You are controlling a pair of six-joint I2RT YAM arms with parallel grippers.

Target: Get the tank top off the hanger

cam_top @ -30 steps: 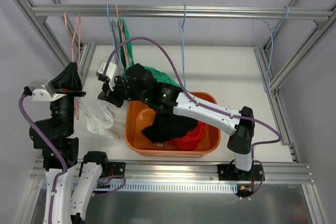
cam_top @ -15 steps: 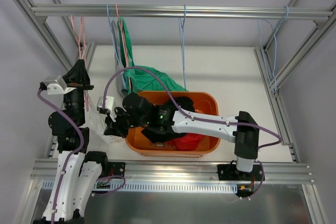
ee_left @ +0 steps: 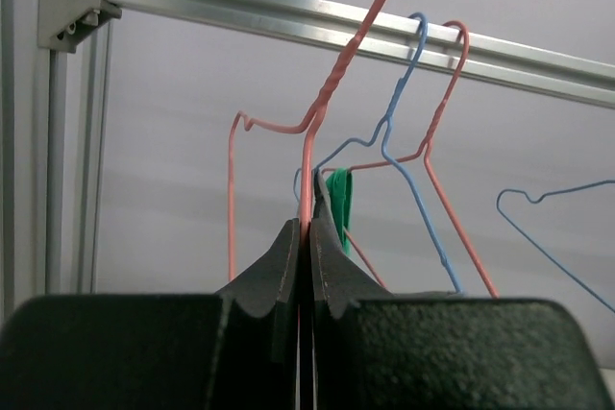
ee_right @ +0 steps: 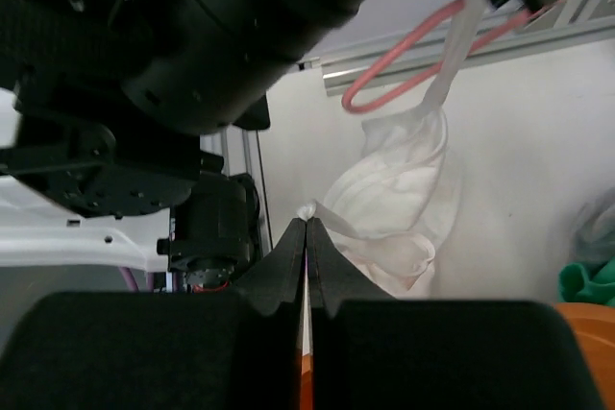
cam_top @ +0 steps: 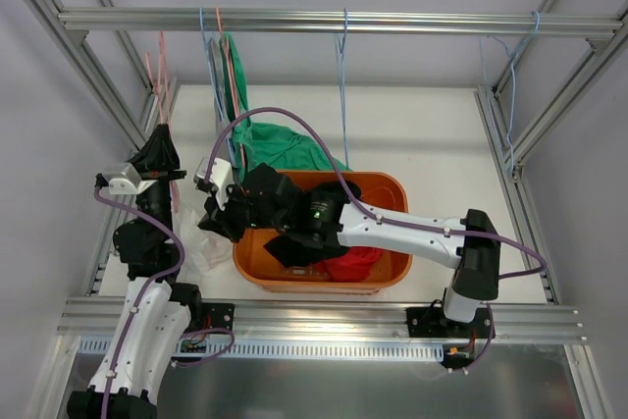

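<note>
Currently left gripper point(ee_left: 307, 228) clamps one hanger point(ee_left: 307, 175) (pink); right gripper point(ee_right: 306, 224) pinches one tank top point(ee_right: 399, 184)

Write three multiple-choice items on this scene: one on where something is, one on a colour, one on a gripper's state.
1. Where is the white tank top?
A. Left of the orange basket, hanging on the wire hanger
B. Folded on the table's right edge
C. Draped over the top rail

2. What colour is the wire hanger that the left gripper holds?
A. Blue
B. Green
C. Pink

3. How do the right gripper's jaws stand?
A. Wide open
B. Shut on white fabric
C. Shut on a blue wire

Answers:
1 A: the top view shows it beside the basket's left wall, and the right wrist view shows its strap round the wire.
2 C: the left wrist view shows pink wire between the shut jaws.
3 B: the right wrist view shows a fold of the tank top pinched at the tips.
</note>
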